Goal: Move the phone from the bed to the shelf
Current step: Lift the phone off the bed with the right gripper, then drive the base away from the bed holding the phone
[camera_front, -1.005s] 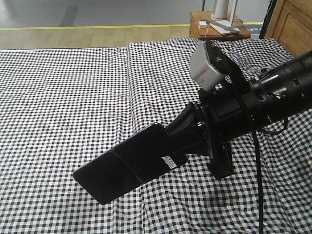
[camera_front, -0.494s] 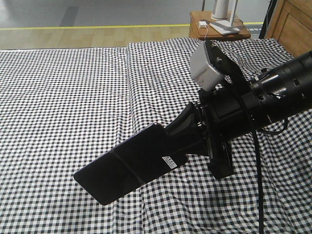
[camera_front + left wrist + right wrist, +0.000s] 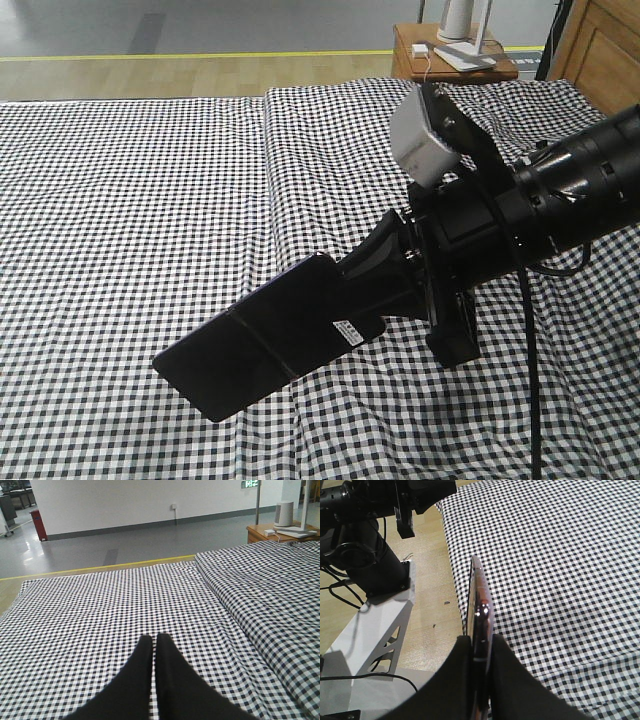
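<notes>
1. The right arm's black gripper (image 3: 358,290) is clamping one end of the thin glossy black rectangular phone (image 3: 250,350), one tapered finger lying flat across the phone's upper face.
2. The phone is jutting out from the gripper toward the lower left of the front view. It is tilting slightly downward, with a seam running across its middle and a small white sticker (image 3: 347,333) showing just beside the finger.
3. The phone is hanging in the air above the wrinkled black-and-white gingham sheet of the large bed (image 3: 150,200), not resting on it.
4. In the right wrist view the phone (image 3: 481,605) is showing edge-on, its rose-gold rim catching light. The two dark fingers of the right gripper (image 3: 481,650) are pressing against its two faces.
5. Beyond the phone in that view, the checked sheet (image 3: 560,555) is filling the right side, and pale wooden flooring (image 3: 430,580) is lying to the left of it.
6. A black arm on a white angled base (image 3: 375,625) is standing on that flooring at the upper left.
7. The left arm's black gripper (image 3: 152,639) is hovering over the sheet (image 3: 100,610) with its two fingers pressed together, holding nothing.
8. A grey box-shaped camera housing (image 3: 425,140) is sitting on top of the right arm's wrist.
9. A small brown wooden bedside table (image 3: 455,65) is standing beyond the far edge of the bed, carrying white items, and a wooden headboard (image 3: 600,50) is showing at the upper right corner.
</notes>
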